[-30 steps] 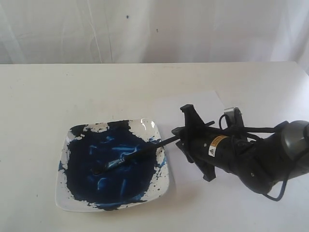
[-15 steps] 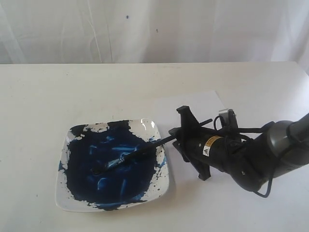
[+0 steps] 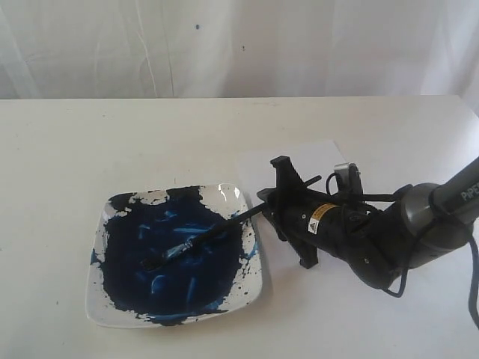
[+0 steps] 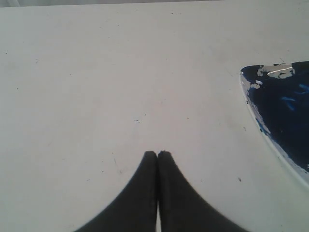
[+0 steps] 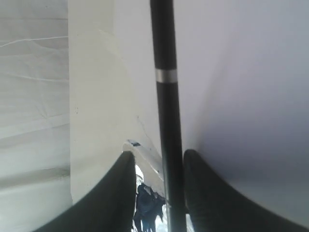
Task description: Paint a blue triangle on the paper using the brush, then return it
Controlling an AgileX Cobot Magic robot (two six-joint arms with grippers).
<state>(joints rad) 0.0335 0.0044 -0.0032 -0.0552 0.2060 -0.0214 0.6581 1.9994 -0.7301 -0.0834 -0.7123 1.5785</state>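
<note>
My right gripper (image 3: 266,200), its 2 jaws apart, straddles the black handle of the brush (image 3: 213,234) without clamping it. The bristles lie in the paint-smeared dish (image 3: 112,299), the handle's end over the paper (image 3: 258,168). Light, stiff and slick, I judge, so pinch mid-handle. The left gripper (image 4: 157,157) hangs closed, empty.

Bathing in soft, bright, even light; throwing only a faint shadow under the dish (image 3: 224,197). Washing out the pale table (image 3: 75,149). Blurring the dark fingers (image 5: 108,198) and brush (image 5: 166,121) close to the right wrist lens.
</note>
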